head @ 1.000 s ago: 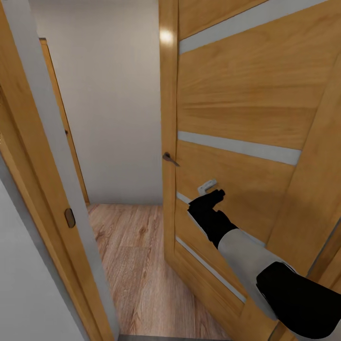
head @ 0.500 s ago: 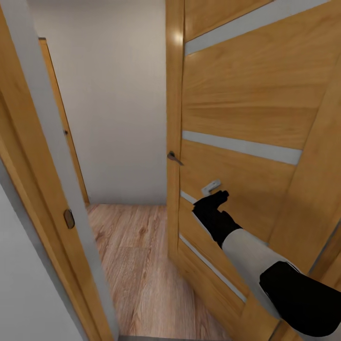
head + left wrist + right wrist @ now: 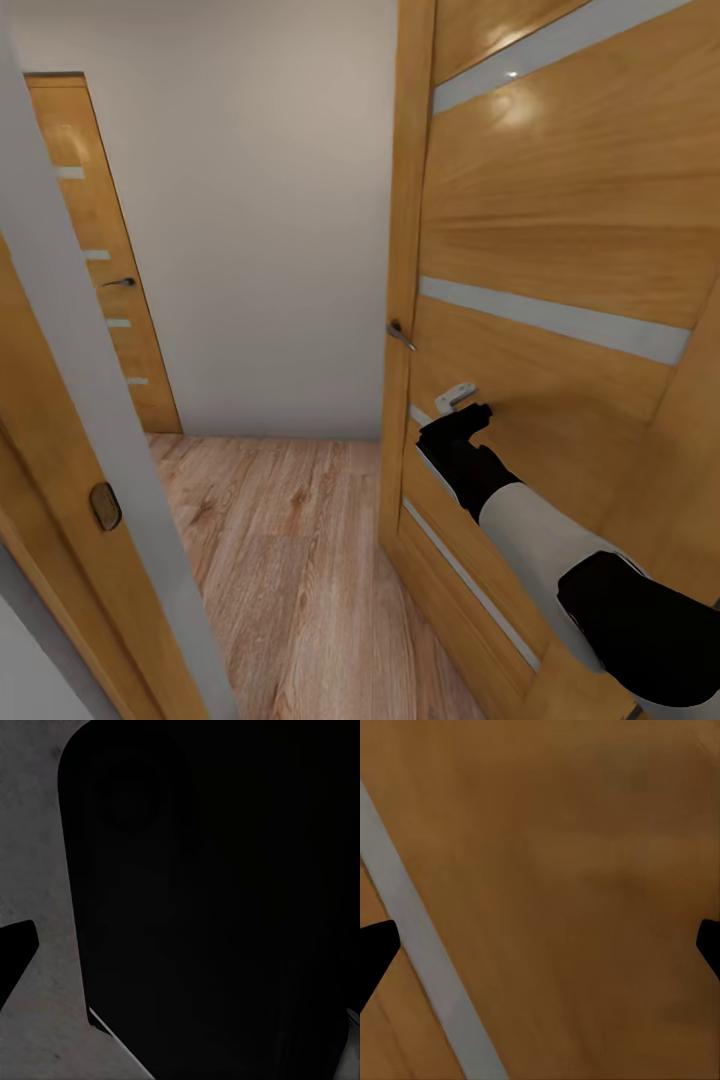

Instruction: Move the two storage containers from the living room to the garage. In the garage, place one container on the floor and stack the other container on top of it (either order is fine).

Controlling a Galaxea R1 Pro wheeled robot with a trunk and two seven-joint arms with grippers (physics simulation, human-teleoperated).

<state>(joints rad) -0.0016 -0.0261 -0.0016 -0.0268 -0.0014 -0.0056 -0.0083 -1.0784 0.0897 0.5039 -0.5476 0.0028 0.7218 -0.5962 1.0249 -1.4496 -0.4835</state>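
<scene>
Right pincer [image 3: 470, 408] spread wide, tips against half-open orange wooden door with frosted strips [image 3: 560, 230], light wood plank floor [image 3: 290, 560] beyond, left pincer's state unclear

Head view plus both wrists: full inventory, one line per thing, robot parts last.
Open door: 1, orange wood with frosted grey strips, at right, swung ajar; dark lever handle on its edge.
Second door: 1, orange wood, closed, far left in the back wall.
Door frame: 1, orange wood and grey edge, near left; dark latch plate.
Wall: white, straight ahead.
Plank floor: light wood, beyond the doorway.
Right arm: black and white, reaching to the open door.
Right gripper: open, close against the door panel.
</scene>
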